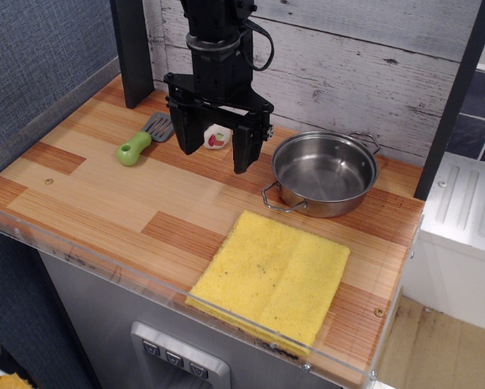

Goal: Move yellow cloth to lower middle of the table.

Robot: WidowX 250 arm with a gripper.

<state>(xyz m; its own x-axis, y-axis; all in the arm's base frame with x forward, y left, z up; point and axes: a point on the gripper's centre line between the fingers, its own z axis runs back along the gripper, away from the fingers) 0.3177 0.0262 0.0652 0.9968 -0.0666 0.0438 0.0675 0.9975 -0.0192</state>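
Observation:
The yellow cloth [273, 278] lies flat on the table [104, 194] at the front right, its near edge at the clear plastic strip. It is roughly square with a centre crease and small dark specks. My black gripper [214, 156] hangs above the back middle of the table, well behind and to the left of the cloth. Its two fingers [244, 150] point down, spread apart, with nothing between them.
A steel pan [323, 173] with two handles stands just behind the cloth at the back right. A spatula with a green handle [134, 149] lies at the back left. A small white and red object [217, 138] sits behind the gripper. A whitewashed plank wall backs the table.

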